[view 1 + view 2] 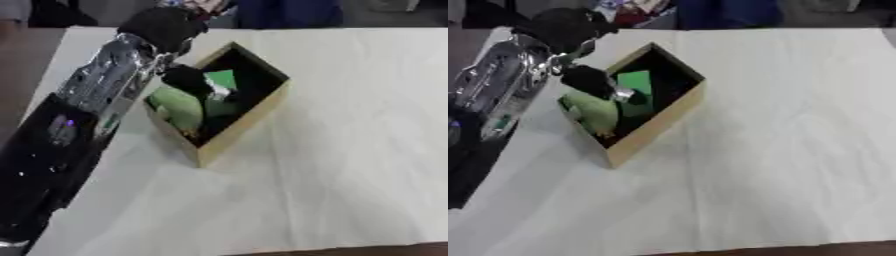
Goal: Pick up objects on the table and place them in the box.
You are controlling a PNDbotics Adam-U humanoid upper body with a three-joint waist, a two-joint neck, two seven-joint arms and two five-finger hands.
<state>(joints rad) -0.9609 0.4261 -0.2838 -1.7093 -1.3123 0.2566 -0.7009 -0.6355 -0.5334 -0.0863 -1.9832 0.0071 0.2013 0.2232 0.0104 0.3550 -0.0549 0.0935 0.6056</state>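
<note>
Left hand (194, 82) reached over the box (249, 120), with a pale green object (179, 107) against the box's near-left wall; releasing it low would have avoided a bounce.

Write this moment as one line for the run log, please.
left hand: above box, fingers unclear | in box: pale green object, green flat item | right hand: not visible

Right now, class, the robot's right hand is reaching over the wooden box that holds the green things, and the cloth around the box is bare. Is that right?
Not quite. The left eye view shows the arm coming in from the view's left, so it is the left hand reaching over the wooden box. The green things do lie inside, and the cloth around it is bare.
</note>
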